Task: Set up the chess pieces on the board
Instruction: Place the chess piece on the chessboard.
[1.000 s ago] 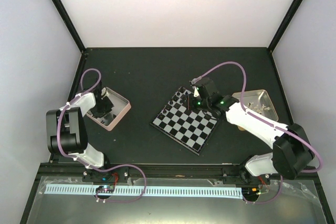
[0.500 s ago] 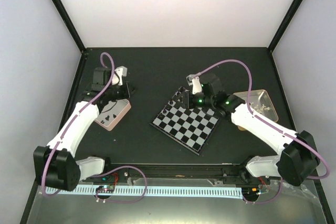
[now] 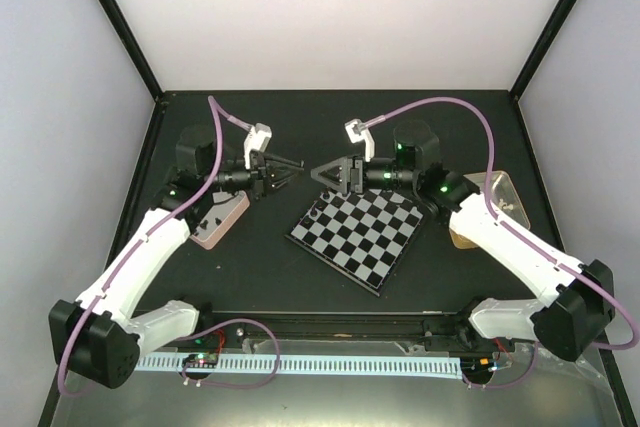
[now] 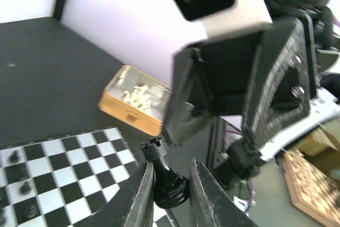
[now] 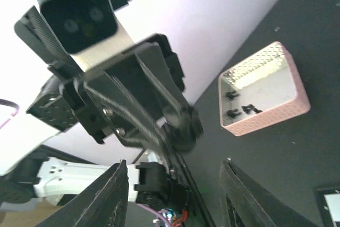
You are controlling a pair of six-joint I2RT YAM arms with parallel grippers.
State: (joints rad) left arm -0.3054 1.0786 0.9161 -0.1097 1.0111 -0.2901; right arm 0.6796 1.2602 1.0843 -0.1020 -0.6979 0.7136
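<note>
Passing the black rook [image 4: 163,176] from one arm to the other looks to be the step in hand, so take it slowly. The rook hangs in mid-air just off the 11 o'clock corner of the board [image 3: 365,239]. The left gripper [image 4: 169,187] holds it pinched by its base, jaws almost closed on it, leaving the crenellated top free above the pads.

The right gripper [image 3: 322,173] faces it nearly tip to tip, jaws spread wide and holding nothing. Bring those fingers around the free upper half of the rook, clear of the left pads. Square them to the piece and close firmly before you let the left jaws part. The rook is small and round, so I'd expect an off-centre pinch to twist it or let it drop.

Below, black chessmen [image 3: 318,213] stand along the board's 10 to 11 o'clock edge; aim for a free square in that row and set the rook down upright.

Further out, the pink tin [image 5: 276,112] at the board's 9 o'clock has a few black pieces in it. The gold tin [image 4: 127,114] at 3 o'clock holds the pale ones.
</note>
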